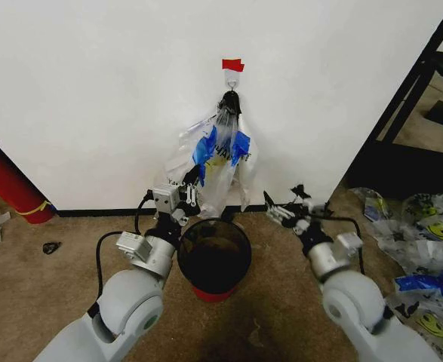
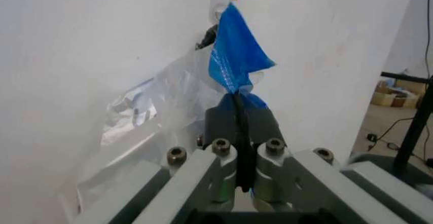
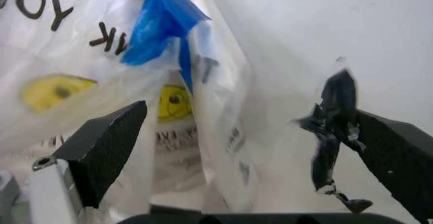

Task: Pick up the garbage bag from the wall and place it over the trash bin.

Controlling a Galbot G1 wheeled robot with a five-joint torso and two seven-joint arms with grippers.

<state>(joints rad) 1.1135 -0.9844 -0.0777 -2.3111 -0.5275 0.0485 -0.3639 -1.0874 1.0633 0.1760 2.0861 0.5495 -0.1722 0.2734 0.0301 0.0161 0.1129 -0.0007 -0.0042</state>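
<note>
Left gripper [image 1: 192,183] raised just above trash bin [image 1: 214,256], jaws clamped on blue handle [image 2: 235,57] of garbage bag [image 1: 217,162]. Bag hangs from hook [image 1: 232,81] on wall [image 1: 93,90], directly behind bin. Right gripper [image 1: 281,211] beside bin, jaws wide open, gripping nothing.

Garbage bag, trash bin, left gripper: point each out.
garbage bag [image 1: 219,154], head view: on the clear plastic between its blue handles, under the hook.
trash bin [image 1: 214,256], head view: on its dark inner wall below the rim.
left gripper [image 2: 238,133], left wrist view: between the fingertips, shut on a blue handle.
</note>
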